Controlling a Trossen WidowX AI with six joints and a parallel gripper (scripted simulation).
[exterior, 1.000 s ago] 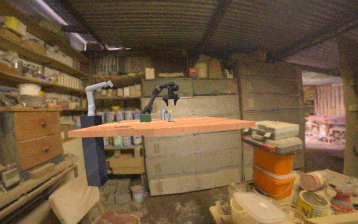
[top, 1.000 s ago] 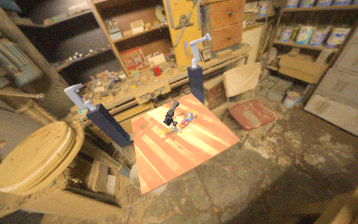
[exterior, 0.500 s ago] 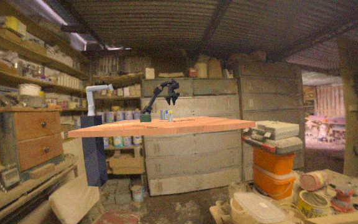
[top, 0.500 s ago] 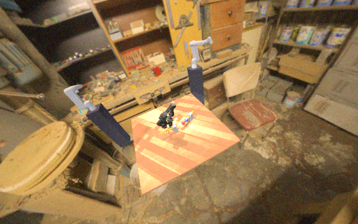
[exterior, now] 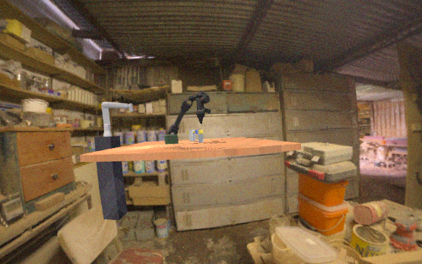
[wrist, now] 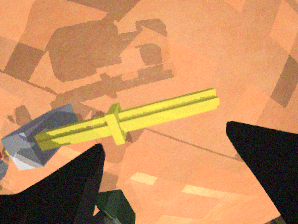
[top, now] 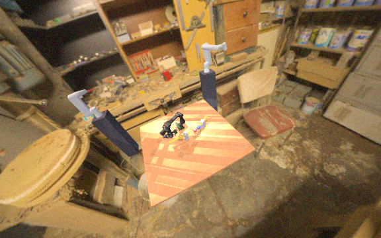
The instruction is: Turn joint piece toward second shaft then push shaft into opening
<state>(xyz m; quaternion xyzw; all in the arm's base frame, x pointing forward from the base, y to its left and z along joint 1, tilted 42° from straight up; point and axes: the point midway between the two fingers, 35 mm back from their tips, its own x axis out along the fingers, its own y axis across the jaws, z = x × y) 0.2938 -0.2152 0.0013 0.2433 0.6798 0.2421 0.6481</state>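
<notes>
The second shaft is a yellow ribbed rod with a collar. It runs into its grey-blue block. The first shaft, also yellow, is in the other block, with a blue hinge part and the red joint piece at its end. In the wrist view only a sliver of red shows at the left edge, so the opening's direction cannot be told. My gripper is open and empty, above the table beside the second shaft's outer part.
The arm's dark green base stands near the shafts. The striped wooden table carries everything. Two pale arms on dark blue pedestals stand beside the table.
</notes>
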